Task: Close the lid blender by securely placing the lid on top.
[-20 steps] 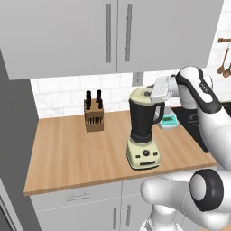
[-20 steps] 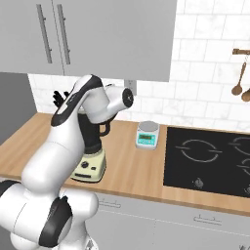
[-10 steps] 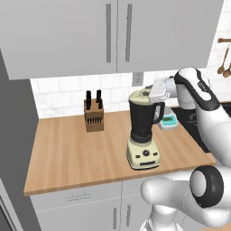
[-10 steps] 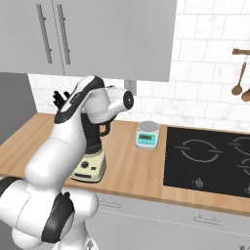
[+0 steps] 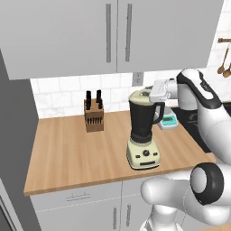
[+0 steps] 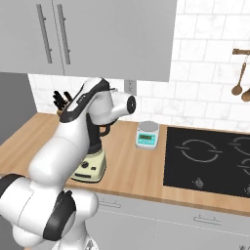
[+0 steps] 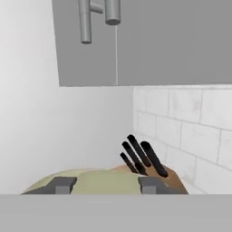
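Grey cabinets (image 5: 113, 36) hang over a wooden bench (image 5: 67, 153). At left stands a knife block (image 5: 93, 118). Right of it the blender (image 5: 143, 131) sits near the bench's front edge, the pale lid (image 5: 140, 95) on its jar mouth. The jaws (image 7: 107, 186) straddle the lid's rim, apparently gripping it. Further right sit a white scale (image 6: 147, 135) and a black hob (image 6: 210, 158).

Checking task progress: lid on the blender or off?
On: the lid sits atop the blender jar's mouth, gripper at it; seating cannot tell.
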